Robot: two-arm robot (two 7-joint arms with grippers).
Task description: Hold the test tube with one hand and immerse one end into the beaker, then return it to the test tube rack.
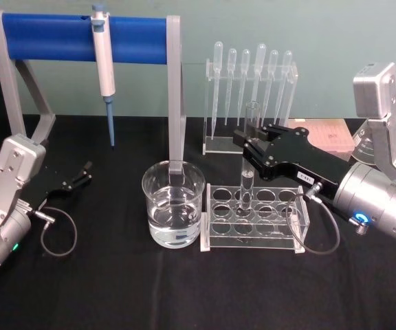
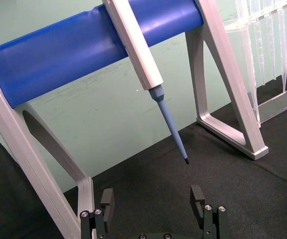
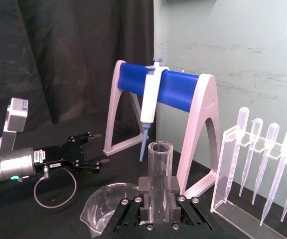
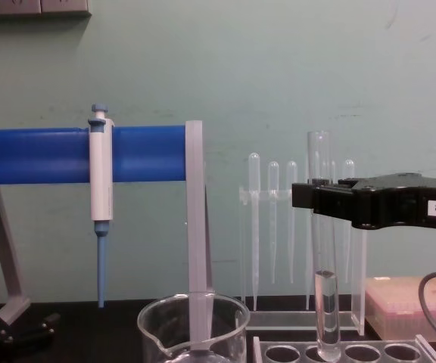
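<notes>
We lose the beaker (image 4: 193, 325) base off the chest view. The right gripper (image 3: 158, 201) blocks part of the test tube (image 3: 159, 167).

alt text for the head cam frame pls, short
Right gripper is shut on an upright test tube, its lower end at the holes of the clear rack, just right of a beaker of clear liquid. Left gripper sits open at far left.

This is a laboratory bench. A black-covered table (image 1: 115, 289) before a pale green wall (image 4: 278, 76) carries a wide clear glass beaker (image 1: 173, 206) part-filled with clear liquid and a clear round-holed plastic rack (image 1: 253, 240). There is also an upright clear glass test tube (image 1: 246, 189), thin bulb-topped plastic pipettes (image 1: 253, 75) in a clear stand (image 1: 216, 146), and a white blue-tipped pipette (image 1: 104, 69) hanging on a blue-barred grey stand (image 1: 47, 36).
</notes>
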